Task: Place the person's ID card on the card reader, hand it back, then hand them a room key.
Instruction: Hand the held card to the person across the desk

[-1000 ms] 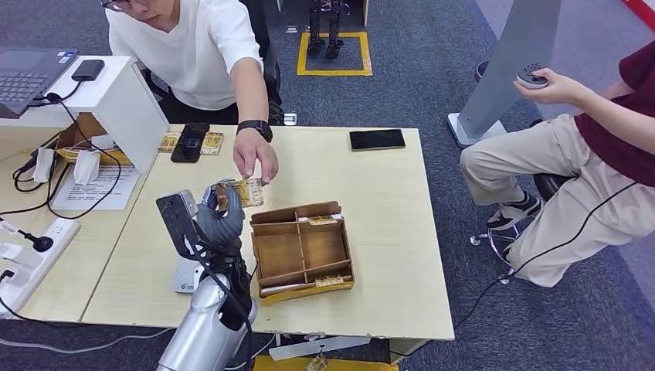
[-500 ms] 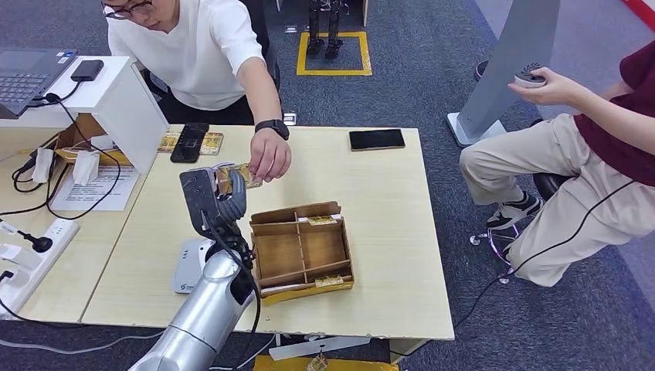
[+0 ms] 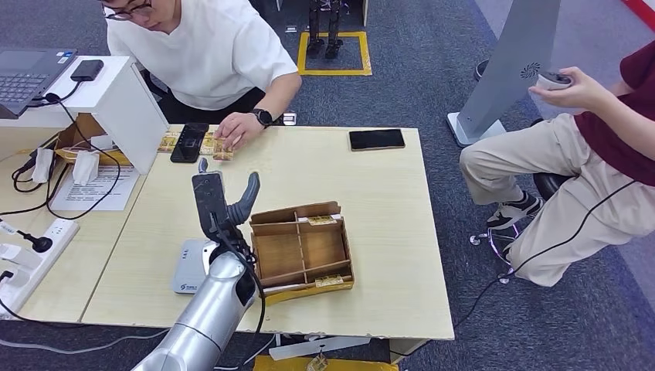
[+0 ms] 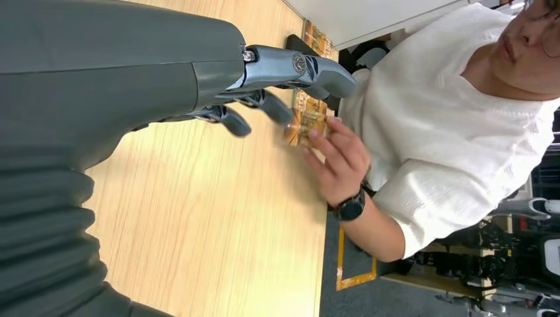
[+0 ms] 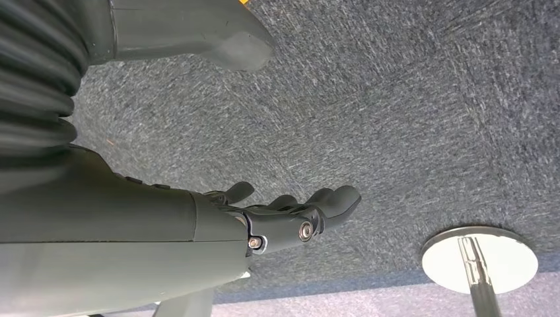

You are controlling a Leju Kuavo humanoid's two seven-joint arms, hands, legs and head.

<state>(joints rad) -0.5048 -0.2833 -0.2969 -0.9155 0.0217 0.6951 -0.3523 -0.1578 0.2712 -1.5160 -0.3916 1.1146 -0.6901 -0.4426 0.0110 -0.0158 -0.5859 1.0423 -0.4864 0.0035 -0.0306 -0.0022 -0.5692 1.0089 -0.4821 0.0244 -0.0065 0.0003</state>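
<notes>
One tabletop (image 3: 371, 201) is carrying one cardboard tray (image 3: 302, 251), one card reader (image 3: 188, 267) and two phones. The left hand (image 3: 225, 202) is hovering above the tabletop, fingers spread, gripping nothing. The right hand (image 5: 290, 214) is hanging over carpet, fingers loosely apart, empty. One person's hand (image 3: 235, 130) is pressing a card (image 3: 223, 148) at the tabletop's far edge.

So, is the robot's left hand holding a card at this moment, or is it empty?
Empty. The left hand is raised above the table with fingers spread; the card lies under the person's hand.
</notes>
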